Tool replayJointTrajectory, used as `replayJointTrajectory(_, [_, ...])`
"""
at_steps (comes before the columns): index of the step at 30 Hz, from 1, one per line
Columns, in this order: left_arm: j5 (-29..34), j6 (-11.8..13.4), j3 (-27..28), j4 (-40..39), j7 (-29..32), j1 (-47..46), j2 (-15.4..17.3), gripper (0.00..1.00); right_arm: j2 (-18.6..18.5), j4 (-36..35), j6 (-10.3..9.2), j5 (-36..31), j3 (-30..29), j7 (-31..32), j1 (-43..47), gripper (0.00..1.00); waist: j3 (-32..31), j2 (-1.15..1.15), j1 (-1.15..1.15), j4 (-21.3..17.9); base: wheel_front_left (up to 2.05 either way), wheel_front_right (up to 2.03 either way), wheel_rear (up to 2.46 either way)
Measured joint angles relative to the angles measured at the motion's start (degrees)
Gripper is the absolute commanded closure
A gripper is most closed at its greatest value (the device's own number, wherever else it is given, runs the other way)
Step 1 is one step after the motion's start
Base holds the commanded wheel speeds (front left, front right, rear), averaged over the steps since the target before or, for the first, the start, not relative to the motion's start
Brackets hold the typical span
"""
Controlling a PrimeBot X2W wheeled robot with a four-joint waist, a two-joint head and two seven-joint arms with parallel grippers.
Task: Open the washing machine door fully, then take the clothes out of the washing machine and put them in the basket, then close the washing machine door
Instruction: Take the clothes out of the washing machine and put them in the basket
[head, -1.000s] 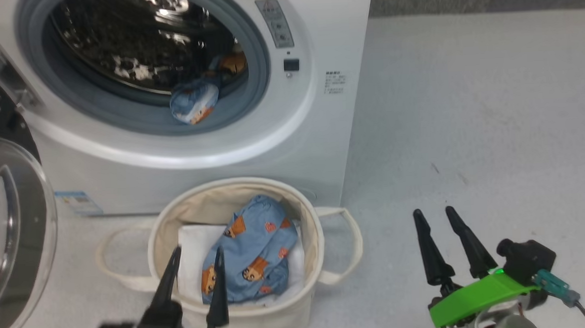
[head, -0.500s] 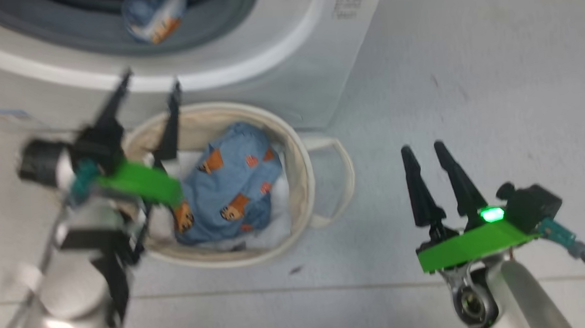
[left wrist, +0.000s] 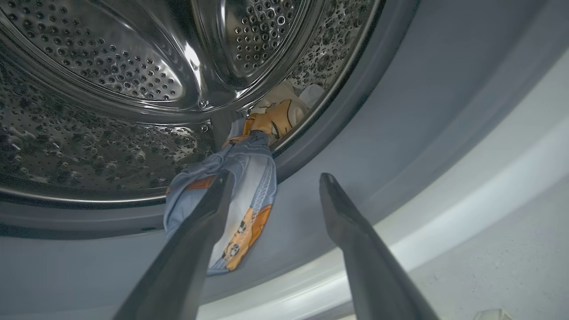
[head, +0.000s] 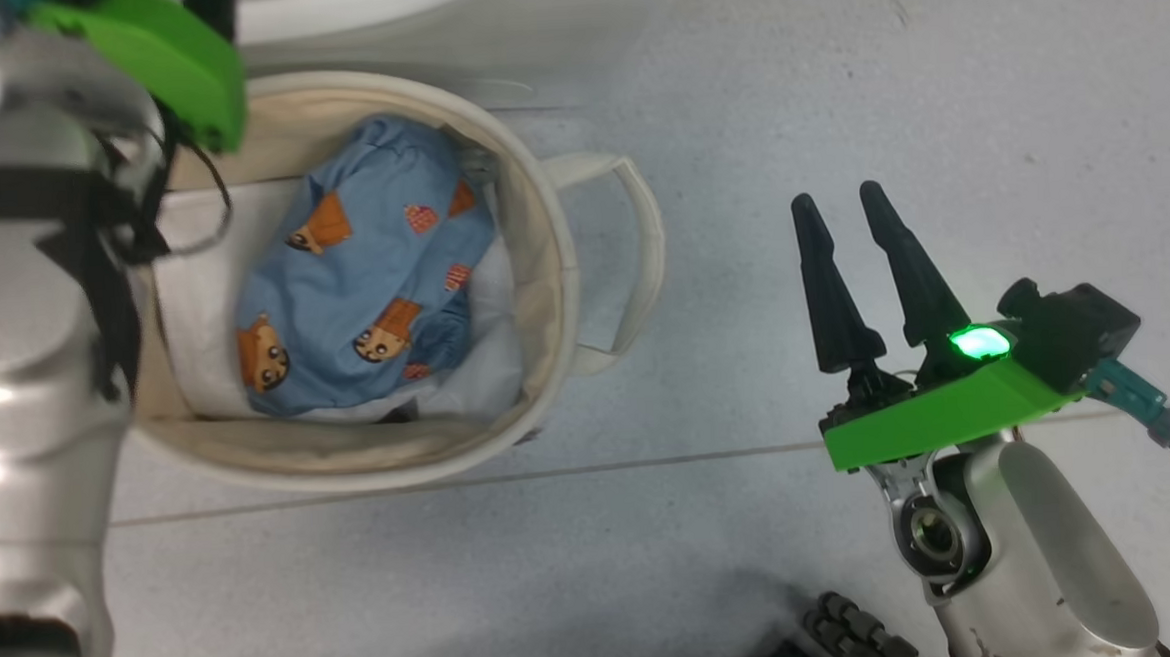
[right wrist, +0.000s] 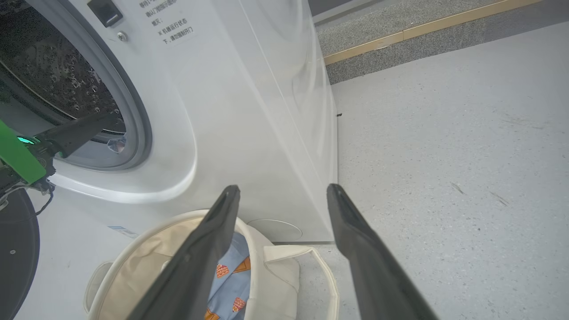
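At the mouth of the white boxy front-loading washing machine (right wrist: 249,111), the left claw (left wrist: 275,177) points into the perforated steel drum (left wrist: 111,89). Its two long dark fingers are spread wide with nothing between them. One finger lies in front of a light blue garment (left wrist: 251,191) printed with orange-brown figures. This garment hangs out of the drum over the grey rubber gasket (left wrist: 355,133); whether the finger touches the cloth cannot be told. Just behind it, deeper in the drum, lies a cream garment (left wrist: 280,109) with orange trim.

The left arm reaches forward and up from the near left. Its silvery forearm (head: 15,348) passes over the left edge of the round off-white canvas basket (head: 552,270), and its green wrist bracket (head: 150,51) sits above the basket's far rim.

The basket stands on the grey speckled floor (head: 934,100) just in front of the machine. Inside it, a second light blue garment (head: 362,270) with the same print lies bunched on a flat white folded sheet (head: 189,319).

The right claw (head: 835,195) hovers over bare floor to the right of the basket, apart from its loop handle (head: 641,255). Its fingers are parted and empty, pointing away toward the machine's right side. The right forearm rises from the near right.

The machine's large round door (right wrist: 15,249), glossy black at its rim, shows at the far left, swung clear of the opening.
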Motion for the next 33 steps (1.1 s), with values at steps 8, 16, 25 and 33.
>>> replayJointTrajectory(8, [1.5, 1.4, -0.7, 10.6, 1.4, -8.6, 0.3, 0.00, 0.0, -0.1, 0.00, 0.1, 0.1, 0.0, -0.5, 0.00, 2.1, 0.00, -0.01, -2.1, 0.00, 0.00, 0.00])
replayJointTrajectory(16, [2.3, 3.1, -0.9, 18.9, 4.1, -14.3, 0.5, 0.00, 0.0, -0.5, 0.00, 0.1, 0.0, 0.0, -0.5, 0.00, 2.8, 0.00, -0.01, -2.8, 0.00, 0.00, 0.00])
replayJointTrajectory(25, [2.3, 3.7, -1.7, 25.4, 5.0, -19.4, 0.3, 0.00, 0.0, -0.8, 0.00, 0.0, 0.0, 0.0, -1.1, 0.00, 4.6, 0.00, -0.01, -3.0, 0.00, 0.00, 0.00])
replayJointTrajectory(33, [2.3, 4.7, -2.5, 29.2, 4.5, -22.9, 0.3, 0.00, 0.0, -1.8, 0.00, -0.1, 0.1, 0.0, -1.8, 0.00, 6.8, 0.01, -0.02, -3.4, 0.00, 0.00, 0.00])
